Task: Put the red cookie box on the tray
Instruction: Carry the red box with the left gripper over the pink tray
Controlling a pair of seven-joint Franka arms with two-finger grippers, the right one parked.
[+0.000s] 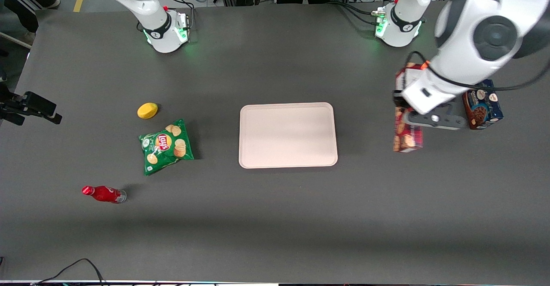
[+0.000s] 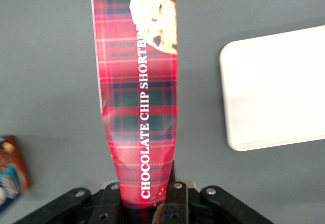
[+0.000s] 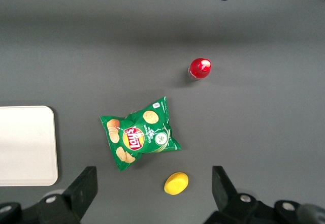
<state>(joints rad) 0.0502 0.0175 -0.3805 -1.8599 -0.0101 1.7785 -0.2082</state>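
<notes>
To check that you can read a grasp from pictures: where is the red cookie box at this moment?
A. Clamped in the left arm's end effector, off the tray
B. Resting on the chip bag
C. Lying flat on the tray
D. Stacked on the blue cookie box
A: the end effector is shut on the red cookie box, beside the tray, which holds nothing.

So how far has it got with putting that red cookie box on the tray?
About halfway, by the look of it. The grab looks done: the hand is shut on the red cookie box, which seems lifted off the table beside the blue cookie box. Still to come: carrying it sideways to the tray, which has nothing on it yet, setting the box down there and letting go.
</notes>
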